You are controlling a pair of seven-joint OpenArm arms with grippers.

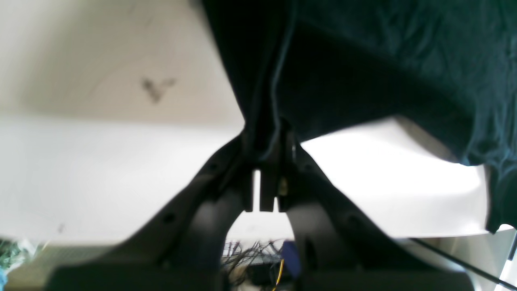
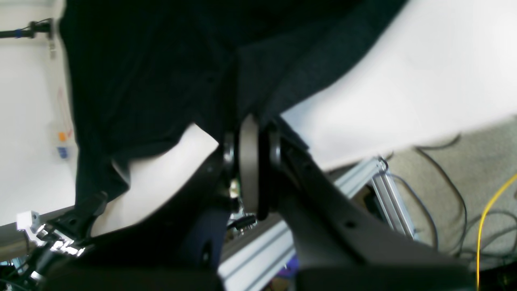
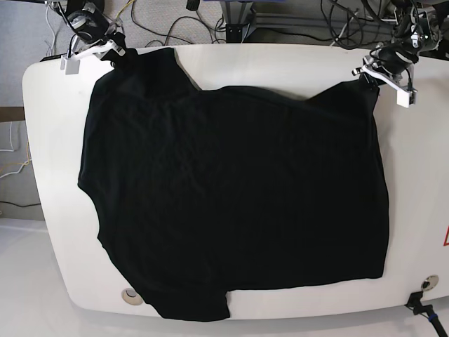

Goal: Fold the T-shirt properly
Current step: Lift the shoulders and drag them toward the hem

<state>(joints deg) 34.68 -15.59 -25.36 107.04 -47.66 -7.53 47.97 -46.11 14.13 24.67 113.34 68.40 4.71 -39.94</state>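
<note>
Left claw (image 1: 270, 137) and right claw (image 2: 250, 133) each pinch, seemingly, a T-shirt (image 3: 231, 196) corner over the table (image 3: 280, 63).

table: white, rounded corners (image 3: 59, 232), round grommet holes near front edge (image 3: 130, 295), (image 3: 429, 282)
sticker: red-edged, right table edge (image 3: 445, 237)
cables: black tangle on grey floor behind table (image 3: 175, 24)
yellow cable: on carpet (image 2: 484, 218)
aluminium frame rail: below table edge (image 2: 387, 190)
</note>
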